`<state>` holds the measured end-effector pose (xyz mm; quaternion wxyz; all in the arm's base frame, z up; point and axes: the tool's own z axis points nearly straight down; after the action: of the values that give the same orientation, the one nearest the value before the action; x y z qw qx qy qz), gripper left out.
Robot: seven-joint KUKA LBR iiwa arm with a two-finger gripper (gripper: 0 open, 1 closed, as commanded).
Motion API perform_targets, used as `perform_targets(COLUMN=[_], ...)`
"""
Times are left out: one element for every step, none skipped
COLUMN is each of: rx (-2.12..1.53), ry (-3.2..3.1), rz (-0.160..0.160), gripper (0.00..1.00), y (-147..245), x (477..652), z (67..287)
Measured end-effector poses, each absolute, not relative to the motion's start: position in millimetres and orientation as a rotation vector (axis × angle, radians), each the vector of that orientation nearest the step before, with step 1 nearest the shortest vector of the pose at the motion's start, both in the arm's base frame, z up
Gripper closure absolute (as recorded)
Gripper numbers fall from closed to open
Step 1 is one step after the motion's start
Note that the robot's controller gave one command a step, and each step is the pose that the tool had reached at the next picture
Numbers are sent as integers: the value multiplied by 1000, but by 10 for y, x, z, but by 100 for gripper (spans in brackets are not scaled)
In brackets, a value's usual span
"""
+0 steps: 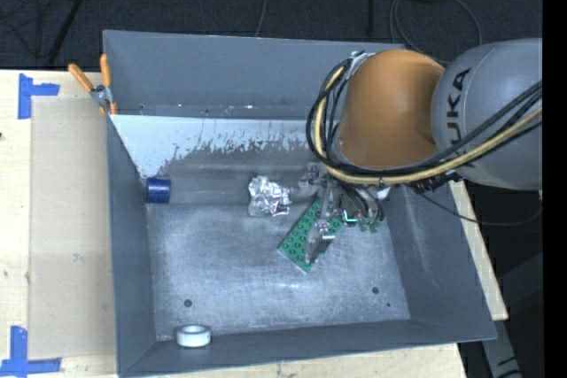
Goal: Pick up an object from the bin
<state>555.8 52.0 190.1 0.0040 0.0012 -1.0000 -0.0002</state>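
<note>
One small blue cylinder (158, 189), one crumpled foil ball (267, 196), one green studded plate (302, 241), one white tape roll (193, 335) in bin (221, 297).

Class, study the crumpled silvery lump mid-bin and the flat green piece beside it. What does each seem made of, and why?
Crumpled lump: likely metal foil, shiny; sharp creases catch the light in bright silver patches.
Flat green piece: probably rigid plastic, fairly matt; even colour, straight edges, possibly rows of studs, though that is hard to tell.

foil wad (267, 196) left of brick plate (301, 242), ring (193, 335) at front
</note>
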Motion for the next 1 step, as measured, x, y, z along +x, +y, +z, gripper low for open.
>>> perform_targets(rx=[221], ry=[-3134], rz=[-7], gripper=[0], y=[-245], x=[6141], z=[737])
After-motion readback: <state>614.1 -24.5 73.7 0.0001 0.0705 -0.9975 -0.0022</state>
